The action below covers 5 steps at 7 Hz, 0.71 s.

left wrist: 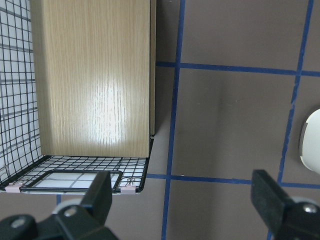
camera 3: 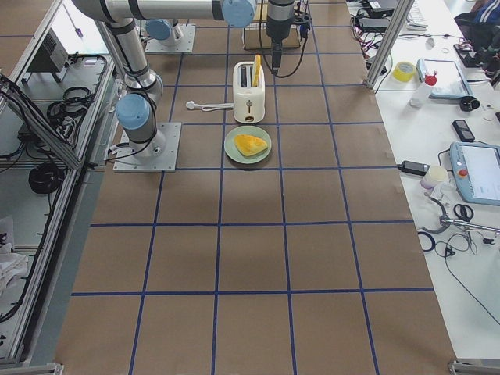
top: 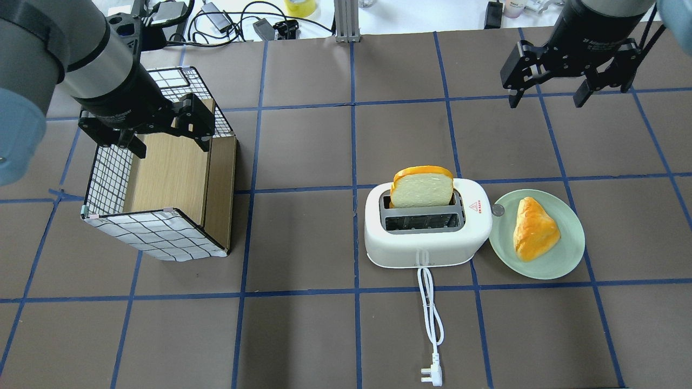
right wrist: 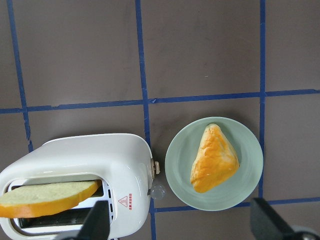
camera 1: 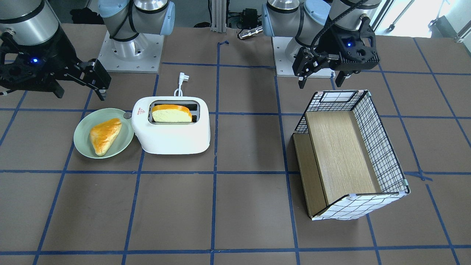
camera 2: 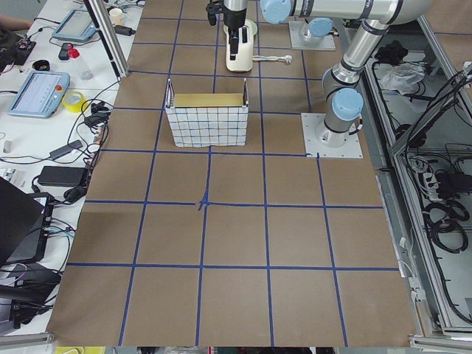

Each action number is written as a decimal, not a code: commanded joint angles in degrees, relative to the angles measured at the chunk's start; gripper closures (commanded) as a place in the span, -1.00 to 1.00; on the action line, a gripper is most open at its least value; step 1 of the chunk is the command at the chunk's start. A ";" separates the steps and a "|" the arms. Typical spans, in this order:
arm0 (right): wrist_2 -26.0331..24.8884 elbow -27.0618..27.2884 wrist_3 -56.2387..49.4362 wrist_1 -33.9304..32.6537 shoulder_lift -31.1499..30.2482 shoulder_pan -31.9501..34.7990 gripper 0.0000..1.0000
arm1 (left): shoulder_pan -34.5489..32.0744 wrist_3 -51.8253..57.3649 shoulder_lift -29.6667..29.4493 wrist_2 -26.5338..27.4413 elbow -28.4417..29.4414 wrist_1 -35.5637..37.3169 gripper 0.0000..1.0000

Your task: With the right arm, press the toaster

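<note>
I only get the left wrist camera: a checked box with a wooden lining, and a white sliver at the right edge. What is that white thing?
Observer: A toaster, with one slice of bread standing up out of a slot.
Visitor: Anything next to it?
Observer: A green plate at its knob end, holding a triangular pastry.
Visitor: Where's the other arm?
Observer: The right gripper hangs in the air apart from the toaster, fingers spread, holding nothing.
</note>
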 commanded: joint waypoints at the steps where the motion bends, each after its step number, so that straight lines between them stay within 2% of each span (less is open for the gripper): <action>1: 0.03 0.00 0.00 -0.05 0.00 0.00 -0.98 | 0.00 0.00 0.00 0.08 0.00 0.00 -1.00; 4: 0.12 0.09 0.00 0.04 -0.09 0.00 -0.94 | 0.00 0.00 0.00 -0.01 0.00 0.00 -1.00; 5: 0.20 0.09 0.00 0.04 -0.09 0.09 -0.81 | 0.00 0.00 0.00 -0.01 0.00 0.00 -1.00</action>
